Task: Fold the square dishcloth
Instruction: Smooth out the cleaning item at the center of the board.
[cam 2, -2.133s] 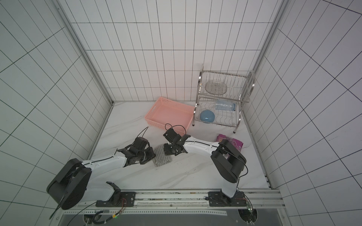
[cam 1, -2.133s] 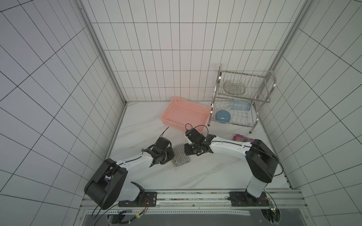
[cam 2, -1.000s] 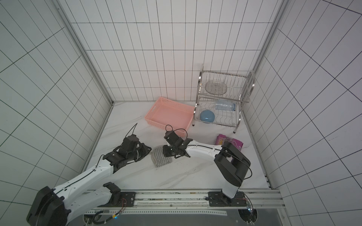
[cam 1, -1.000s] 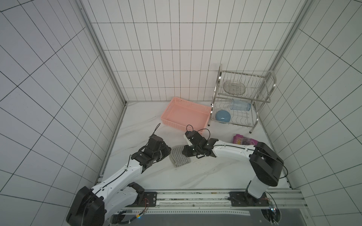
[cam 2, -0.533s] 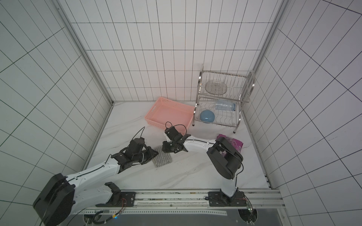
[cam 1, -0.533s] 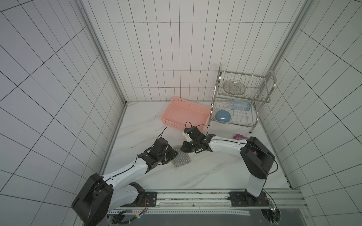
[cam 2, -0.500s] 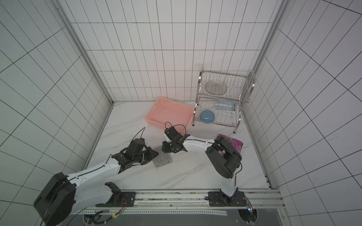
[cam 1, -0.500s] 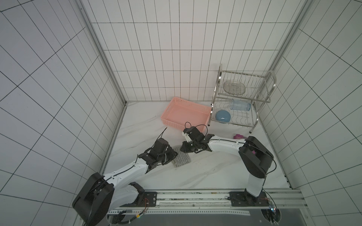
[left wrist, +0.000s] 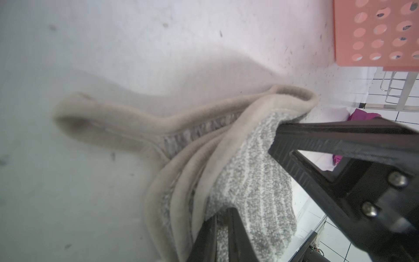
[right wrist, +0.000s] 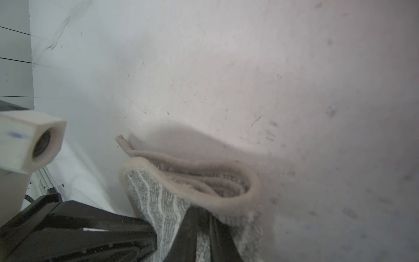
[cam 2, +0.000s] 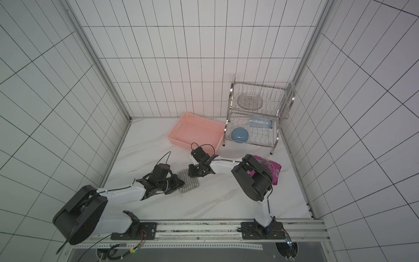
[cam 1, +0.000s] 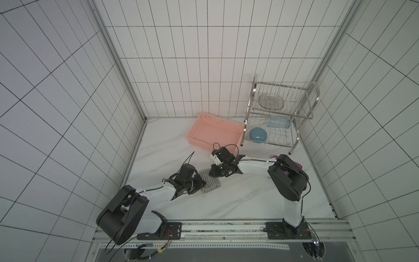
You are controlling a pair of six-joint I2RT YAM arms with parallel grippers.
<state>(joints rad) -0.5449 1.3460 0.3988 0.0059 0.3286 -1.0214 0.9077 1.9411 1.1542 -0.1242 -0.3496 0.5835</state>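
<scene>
Left end effector, right end effector, both pinching the square dishcloth, grey, thin white stripes, layered folds

In a top view, on the white marbled surface, a small folded square dishcloth, grey with pale stripes. At its left edge, the left gripper, touching; at its far edge, the right gripper, also touching. Grip itself too small to judge. Further back, a pink basket, just beside a two-tier wire rack; on the lower tier a blue bowl and clear cup, on the upper a clear dish. Partly behind the right arm, a purple packet.
</scene>
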